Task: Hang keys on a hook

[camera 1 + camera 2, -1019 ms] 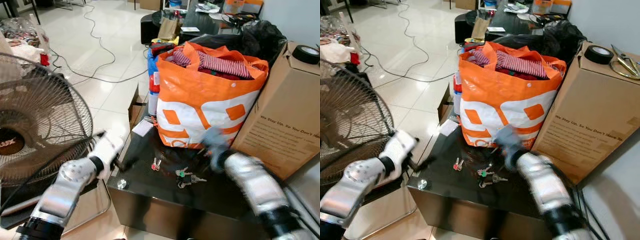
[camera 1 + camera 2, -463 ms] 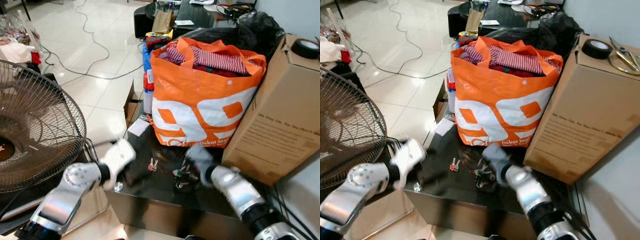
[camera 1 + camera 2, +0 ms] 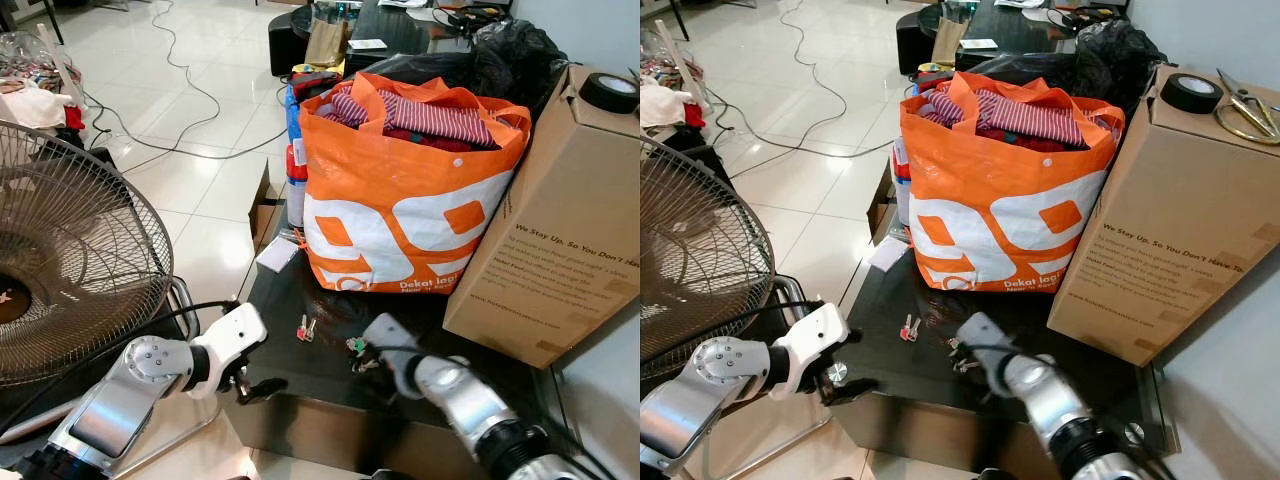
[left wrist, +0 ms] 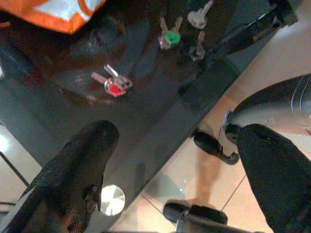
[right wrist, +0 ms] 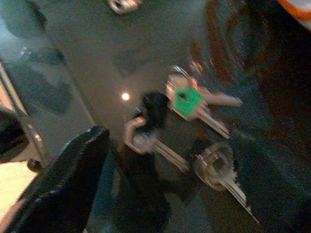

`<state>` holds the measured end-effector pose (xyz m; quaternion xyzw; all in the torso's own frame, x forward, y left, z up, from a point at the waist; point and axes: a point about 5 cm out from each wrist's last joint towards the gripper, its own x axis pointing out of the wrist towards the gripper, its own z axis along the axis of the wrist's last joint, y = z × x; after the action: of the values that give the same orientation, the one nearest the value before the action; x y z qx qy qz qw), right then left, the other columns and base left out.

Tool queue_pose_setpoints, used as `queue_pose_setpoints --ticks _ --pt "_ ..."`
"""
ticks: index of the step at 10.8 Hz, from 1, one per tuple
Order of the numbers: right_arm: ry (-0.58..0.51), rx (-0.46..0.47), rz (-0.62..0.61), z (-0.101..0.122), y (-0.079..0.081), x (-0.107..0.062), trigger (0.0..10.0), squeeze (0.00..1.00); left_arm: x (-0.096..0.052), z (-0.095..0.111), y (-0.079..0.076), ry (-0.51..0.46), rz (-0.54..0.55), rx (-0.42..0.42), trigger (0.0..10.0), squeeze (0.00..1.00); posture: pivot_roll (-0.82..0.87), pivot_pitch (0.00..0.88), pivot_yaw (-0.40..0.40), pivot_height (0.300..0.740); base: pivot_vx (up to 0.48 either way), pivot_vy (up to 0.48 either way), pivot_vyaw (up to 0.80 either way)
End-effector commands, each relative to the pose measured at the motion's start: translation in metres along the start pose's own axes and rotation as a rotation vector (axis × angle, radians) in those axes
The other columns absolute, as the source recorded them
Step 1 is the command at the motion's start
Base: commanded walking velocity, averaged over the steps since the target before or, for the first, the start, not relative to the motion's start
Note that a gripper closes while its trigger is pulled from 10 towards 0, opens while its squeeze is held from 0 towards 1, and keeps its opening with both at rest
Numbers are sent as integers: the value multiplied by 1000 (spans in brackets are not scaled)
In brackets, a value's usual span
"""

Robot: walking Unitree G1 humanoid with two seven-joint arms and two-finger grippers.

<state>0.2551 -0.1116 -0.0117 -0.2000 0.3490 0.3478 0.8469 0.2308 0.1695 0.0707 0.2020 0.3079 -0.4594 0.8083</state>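
A bunch of keys with a green tag lies on the black glass table, in front of the orange bag. Two keys with a red tag lie a little to its left. My right gripper is low over the green-tagged bunch, open, with a finger on either side of the keys and nothing gripped. My left gripper hangs open at the table's front left corner, beside the edge, holding nothing.
An orange bag full of clothes stands at the back of the table, beside a tall cardboard box with a tape roll on top. A standing fan is close on the left. Cables cross the tiled floor.
My right gripper has come down from near the bag to the green-tagged keys. My left gripper has dropped to the table's front corner. The camera has shifted and the blur is gone.
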Motion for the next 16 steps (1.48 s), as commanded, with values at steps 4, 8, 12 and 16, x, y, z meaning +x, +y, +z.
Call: queue_pose_setpoints --ticks 4,8,12,16 --pt "-20 2 -4 5 6 10 0 0 -3 -1 3 23 20 -6 10000 0 -109 0 -30 740 0 0 0" --pt "28 -2 -23 2 7 16 0 0 -7 -4 1 33 19 -25 10000 0 -95 0 -42 740 0 0 0" --pt "82 -5 -15 -7 4 17 0 0 -5 -4 0 35 7 -37 10000 0 -100 0 -36 740 0 0 0" --pt "80 5 -22 -11 -2 14 0 0 -5 3 0 27 3 -27 10000 0 -113 0 -24 740 0 0 0"
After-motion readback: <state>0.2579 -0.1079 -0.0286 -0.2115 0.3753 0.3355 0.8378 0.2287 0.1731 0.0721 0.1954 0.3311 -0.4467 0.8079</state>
